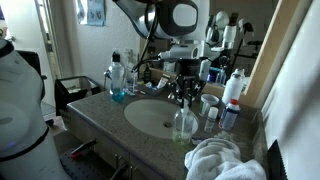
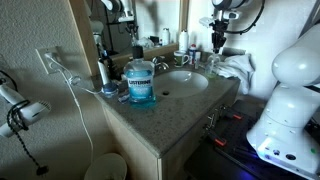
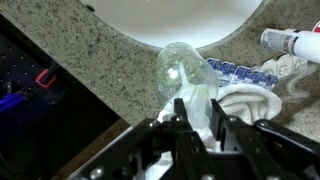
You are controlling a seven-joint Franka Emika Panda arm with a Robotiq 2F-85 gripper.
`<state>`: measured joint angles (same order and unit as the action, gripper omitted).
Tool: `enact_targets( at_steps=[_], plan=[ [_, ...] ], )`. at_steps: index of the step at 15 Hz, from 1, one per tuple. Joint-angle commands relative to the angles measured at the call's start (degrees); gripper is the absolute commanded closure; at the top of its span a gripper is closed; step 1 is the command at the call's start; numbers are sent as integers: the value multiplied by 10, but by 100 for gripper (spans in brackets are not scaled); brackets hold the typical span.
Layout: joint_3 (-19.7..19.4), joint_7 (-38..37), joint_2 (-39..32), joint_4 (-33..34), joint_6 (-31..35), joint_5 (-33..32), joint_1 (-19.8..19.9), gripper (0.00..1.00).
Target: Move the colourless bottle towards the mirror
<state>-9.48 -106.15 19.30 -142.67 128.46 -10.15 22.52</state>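
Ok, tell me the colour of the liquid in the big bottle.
Blue; the big bottle shows best in an exterior view.

colourless bottle [image 3: 185, 72] neck hidden by tool [image 3: 198, 108]

A crumpled white towel [image 3: 250, 100] lies just beside the fingers [image 3: 228, 135] on one side. Ahead of them the sink [image 3: 170, 12] lies open; on the opposite side bare table [image 3: 110, 60] runs to its edge.
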Motion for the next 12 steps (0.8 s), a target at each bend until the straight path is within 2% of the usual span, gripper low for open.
enact_targets(
  at_steps=[1,7,12],
  plan=[
    [16,0,15,27,-15,-1,-16,93],
    [37,30,11,94,-46,4,-52,93],
    [54,100,-18,157,-64,28,-102,93]
  ],
)
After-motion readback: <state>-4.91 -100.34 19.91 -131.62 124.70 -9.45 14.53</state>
